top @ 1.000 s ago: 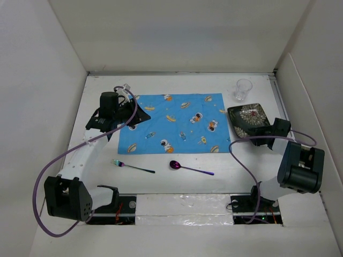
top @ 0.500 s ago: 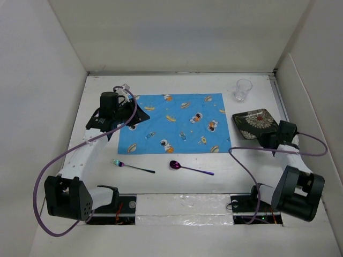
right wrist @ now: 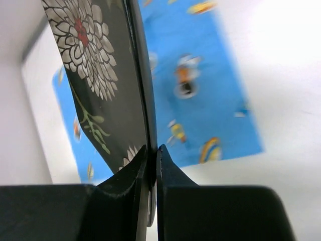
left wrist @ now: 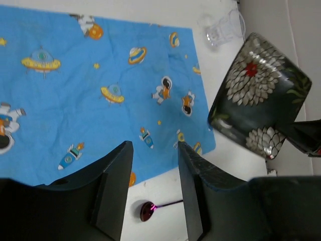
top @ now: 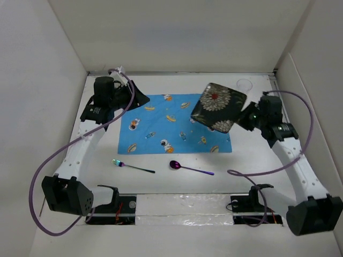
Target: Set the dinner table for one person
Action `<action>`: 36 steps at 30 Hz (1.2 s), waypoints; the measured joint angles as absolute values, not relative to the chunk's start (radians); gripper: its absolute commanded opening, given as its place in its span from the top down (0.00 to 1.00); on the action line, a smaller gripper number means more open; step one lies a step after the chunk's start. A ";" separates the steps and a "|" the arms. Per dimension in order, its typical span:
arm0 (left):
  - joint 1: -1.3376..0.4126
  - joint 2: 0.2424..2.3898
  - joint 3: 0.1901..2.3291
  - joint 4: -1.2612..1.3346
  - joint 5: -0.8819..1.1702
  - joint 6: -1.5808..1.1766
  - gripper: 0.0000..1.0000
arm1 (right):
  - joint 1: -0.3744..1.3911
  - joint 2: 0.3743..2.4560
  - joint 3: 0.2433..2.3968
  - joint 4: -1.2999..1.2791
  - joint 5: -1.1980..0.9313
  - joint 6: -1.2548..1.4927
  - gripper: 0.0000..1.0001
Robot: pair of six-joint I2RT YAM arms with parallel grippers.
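Two arms are in shot, and only the right one is carrying anything. The right tool (top: 242, 119) is pinched tight on the rim of a dark square plate (top: 218, 106) with a white-and-red flower pattern. The right wrist view shows both fingers (right wrist: 168, 170) squeezing the edge with no gap. The plate is up off the surface (top: 252, 160) and tilted, patterned face showing. From the top camera it overlaps the far right corner of the blue space-print mat (top: 171, 126).

The left tool (top: 140, 98) sits over the far left corner of the mat. Its jaws are spread apart with nothing between them, and the left wrist camera looks straight through the gap at the mat below.

The surface itself is the big white flat area filling the whole walled-in space, with both arm bases at its near edge. The mat lies flat on it around the middle, a bit toward the far side.

A clear glass (top: 245, 84) stands upright near the far right corner, partly hidden behind the plate in the top view. On the near side of the mat, a shiny purple spoon (top: 190, 168) lies with its bowl to the left. A fork (top: 133, 166) with a dark handle lies to the left of the spoon, tines pointing left. Both rest on the bare white just beside the mat's near edge, not touching each other.
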State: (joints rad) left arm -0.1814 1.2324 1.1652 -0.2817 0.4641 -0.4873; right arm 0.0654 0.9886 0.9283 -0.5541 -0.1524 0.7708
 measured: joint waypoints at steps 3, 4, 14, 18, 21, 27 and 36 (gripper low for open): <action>-0.181 1.266 1.250 -0.297 0.436 -0.452 0.58 | 0.177 1.138 1.033 -0.525 -0.266 0.697 1.00; -0.181 1.275 1.271 -0.306 0.425 -0.442 0.57 | 0.208 1.194 1.053 -0.496 -0.308 0.678 1.00; -0.181 1.325 1.327 -0.357 0.361 -0.389 0.57 | 0.336 1.667 1.110 -0.223 -0.521 0.690 1.00; -0.181 1.323 1.299 -0.356 0.354 -0.389 0.58 | 0.348 1.792 1.193 -0.203 -0.529 0.680 1.00; -0.181 1.323 1.273 -0.358 0.352 -0.389 0.58 | 0.350 1.840 1.235 -0.190 -0.545 0.676 1.00; -0.181 1.323 1.254 -0.356 0.345 -0.387 0.58 | 0.352 1.910 1.290 -0.162 -0.584 0.676 1.00; -0.181 1.327 1.248 -0.359 0.343 -0.379 0.58 | 0.367 2.057 1.361 -0.212 -0.599 0.659 1.00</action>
